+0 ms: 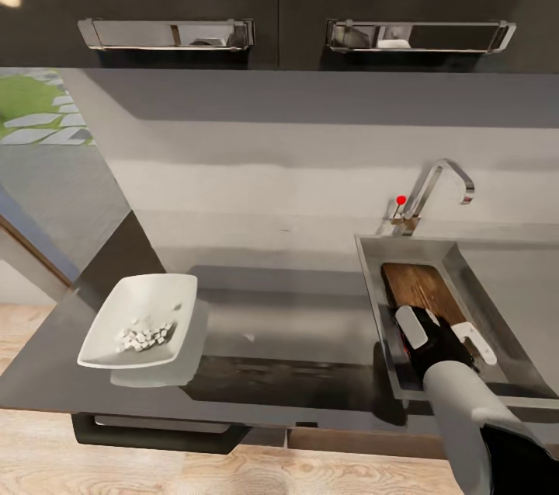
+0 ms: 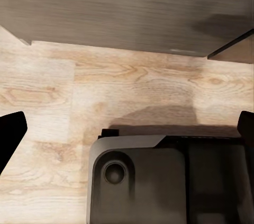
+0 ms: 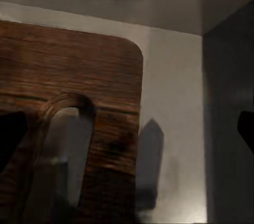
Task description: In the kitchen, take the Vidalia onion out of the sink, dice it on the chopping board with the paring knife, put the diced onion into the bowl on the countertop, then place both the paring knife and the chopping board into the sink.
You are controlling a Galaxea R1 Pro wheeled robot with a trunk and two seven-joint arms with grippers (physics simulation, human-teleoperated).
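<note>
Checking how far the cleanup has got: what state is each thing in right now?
chopping board: inside the sink, under the right gripper.
sink: holds the board; no water seen running from the tap.
bowl: on the countertop, holding diced onion.
right gripper: over the board, open.

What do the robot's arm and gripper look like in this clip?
In the head view, the right arm has a smooth light-grey forearm shell, black at the wrist and nearer the elbow. The right gripper is black with white finger plates. In both wrist views, black fingertips show at the edges.
</note>
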